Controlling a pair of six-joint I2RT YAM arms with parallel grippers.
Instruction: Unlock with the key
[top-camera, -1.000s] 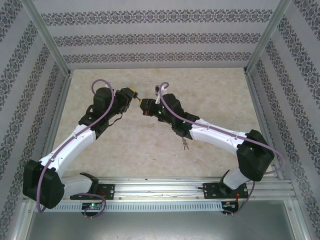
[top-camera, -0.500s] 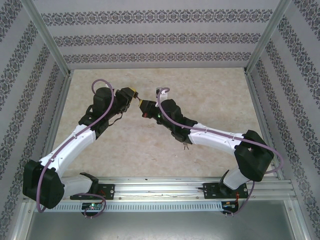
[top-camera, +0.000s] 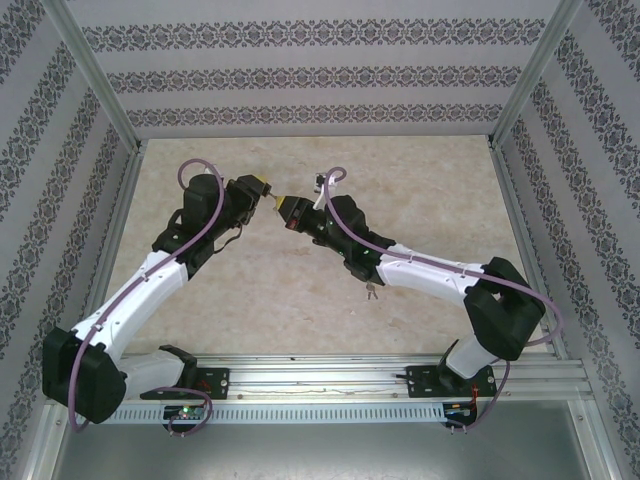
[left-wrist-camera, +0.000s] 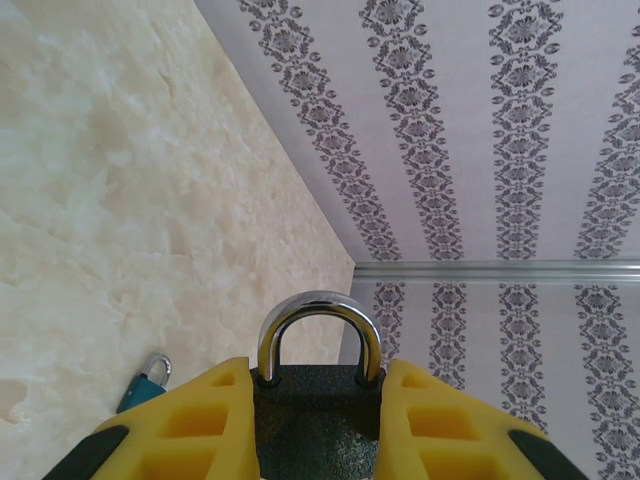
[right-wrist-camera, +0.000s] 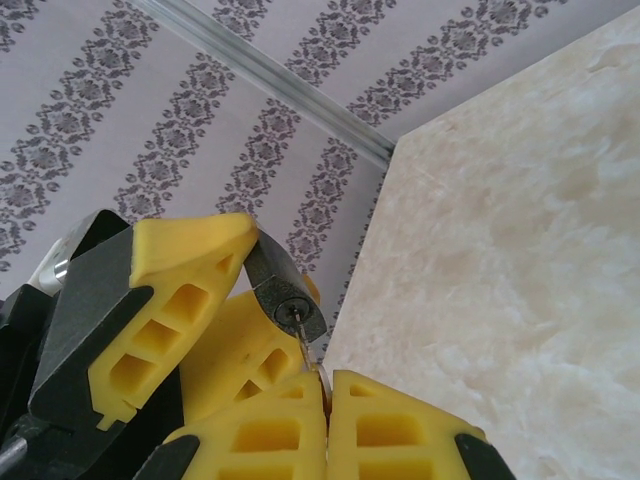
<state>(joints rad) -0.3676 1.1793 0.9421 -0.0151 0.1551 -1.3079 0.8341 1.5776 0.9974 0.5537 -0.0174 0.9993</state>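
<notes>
Black padlock (left-wrist-camera: 315, 420), chrome shackle closed, key (right-wrist-camera: 303, 347) tip at its keyhole

The left gripper (top-camera: 265, 190) has its yellow fingers (left-wrist-camera: 200, 425) clamped on a black padlock (left-wrist-camera: 318, 430) that fills the gap between them, the shackle standing past the fingertips. The right gripper (top-camera: 288, 205) pinches a key (right-wrist-camera: 303, 348) reaching the keyhole, so nothing can pass between the two sets of fingertips. Ahead of the left fingers, a patterned wall (left-wrist-camera: 480, 130) and an aluminium rail (left-wrist-camera: 500, 270) block the way. Left of them, a small blue padlock (left-wrist-camera: 146, 380) lies on open marble tabletop (left-wrist-camera: 90, 200).
</notes>
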